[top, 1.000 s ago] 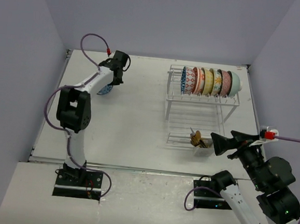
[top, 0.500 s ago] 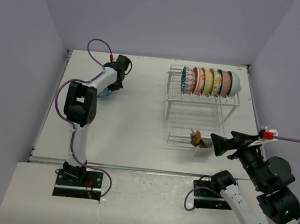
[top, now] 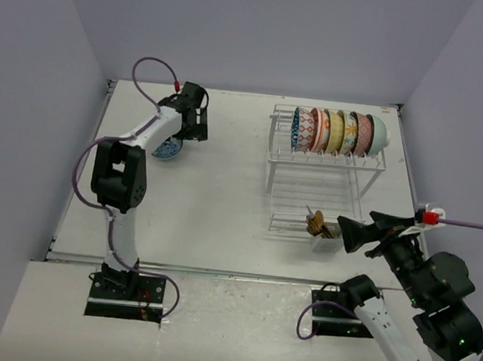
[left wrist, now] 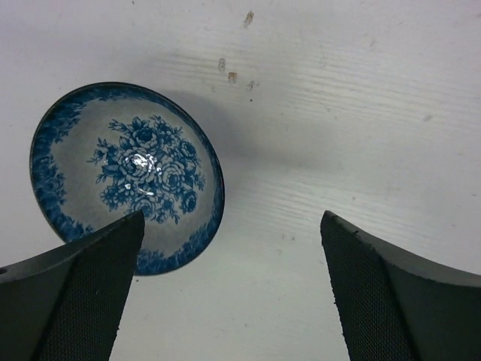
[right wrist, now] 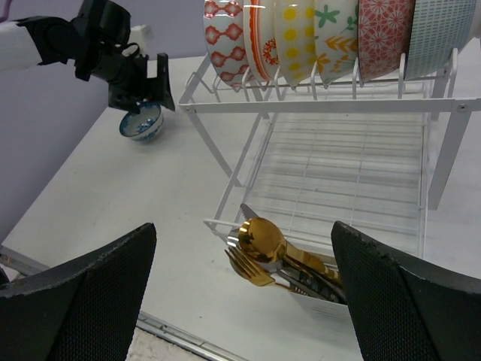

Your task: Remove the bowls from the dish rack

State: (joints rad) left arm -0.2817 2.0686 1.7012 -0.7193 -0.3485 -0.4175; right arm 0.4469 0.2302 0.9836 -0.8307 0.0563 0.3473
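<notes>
A blue rose-patterned bowl point(left wrist: 126, 177) sits near the table's point(top: 215, 195) far left corner, left gripper point(left wrist: 231, 226) spread wide above it. Six bowls point(top: 337, 131) stand on edge in the rack point(top: 326, 163). The right gripper point(right wrist: 244, 226) is wide too, with the gold cutlery in view between its fingers.

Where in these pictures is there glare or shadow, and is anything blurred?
Left wrist view: a white glare spot sits inside the blue bowl, and a soft shadow falls on the table to its right. Right wrist view: the gold spoon shines; the dish rack looks sharp. Top external view: even, soft light, nothing blurred.
</notes>
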